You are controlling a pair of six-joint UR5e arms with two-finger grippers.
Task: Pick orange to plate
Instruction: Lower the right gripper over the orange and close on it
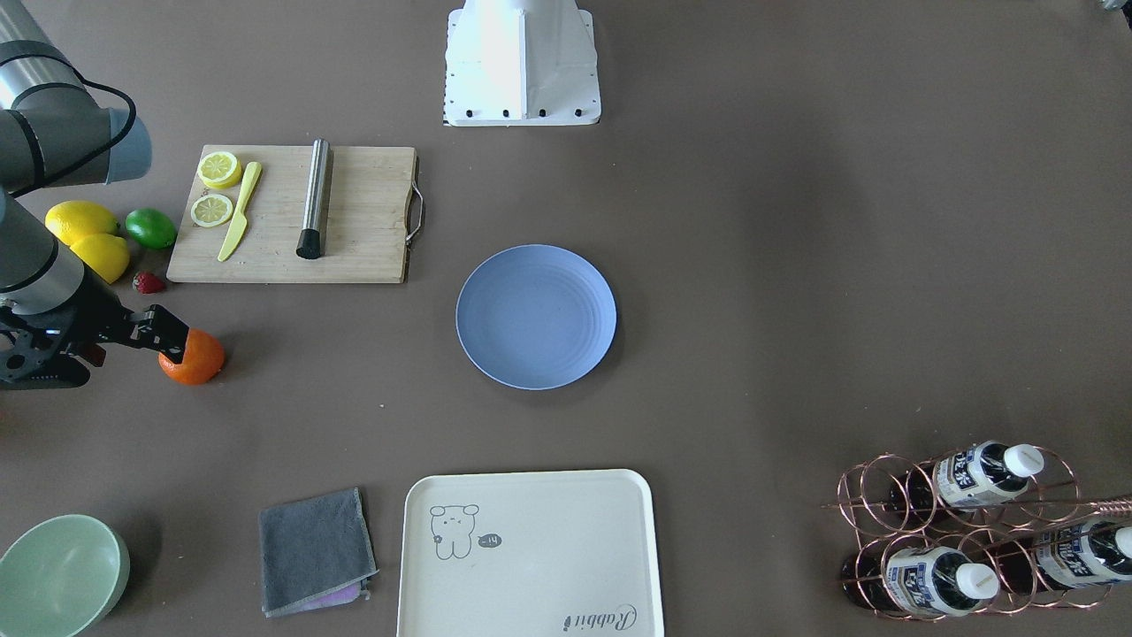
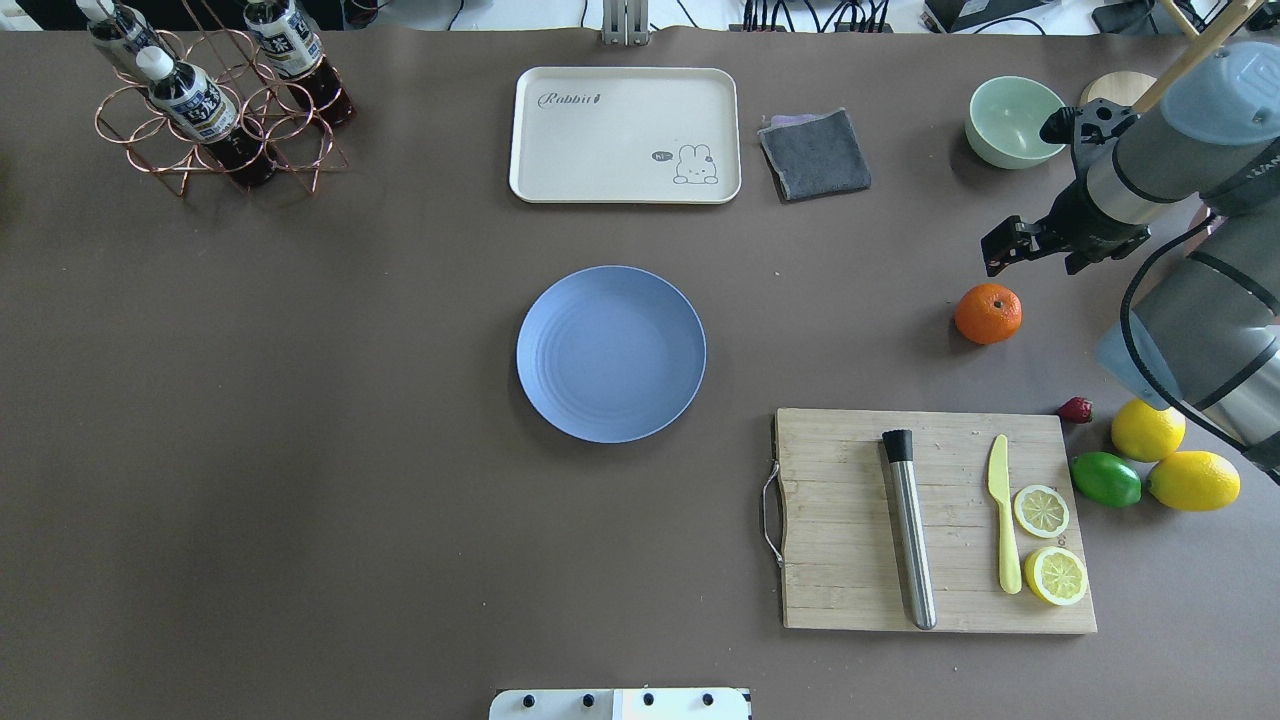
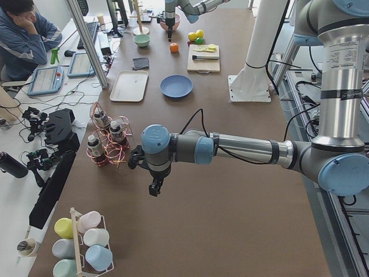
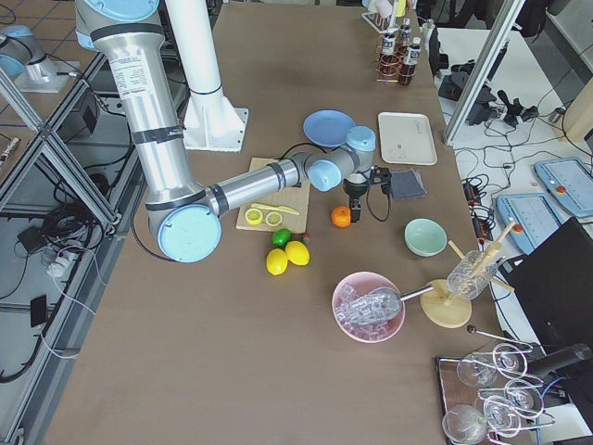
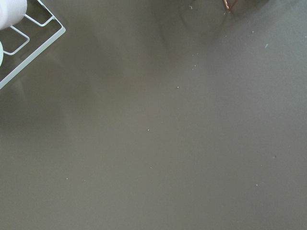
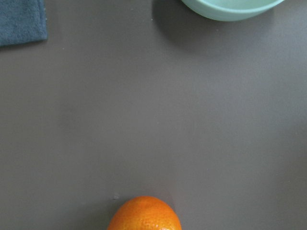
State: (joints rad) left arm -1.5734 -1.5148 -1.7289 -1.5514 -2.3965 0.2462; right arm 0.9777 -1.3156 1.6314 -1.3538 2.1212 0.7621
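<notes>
The orange (image 2: 988, 313) lies on the brown table on the robot's right side, beyond the cutting board; in the right wrist view only the orange's top (image 6: 144, 215) shows, at the bottom edge. The blue plate (image 2: 611, 353) sits bare at the table's middle, well to the orange's left. My right gripper (image 2: 1040, 257) hovers just above and slightly past the orange, open, holding nothing. It also overlaps the orange (image 1: 195, 358) in the front view. My left gripper (image 3: 154, 187) hangs over bare table near the bottle rack; whether it is open or shut I cannot tell.
A wooden cutting board (image 2: 850, 520) carries a steel cylinder, a yellow knife and lemon slices. Two lemons (image 2: 1190, 478), a lime (image 2: 1105, 478) and a strawberry (image 2: 1076, 409) lie beside it. Green bowl (image 2: 1012, 120), grey cloth (image 2: 815, 152), cream tray (image 2: 625, 135) and bottle rack (image 2: 215, 120) line the far edge.
</notes>
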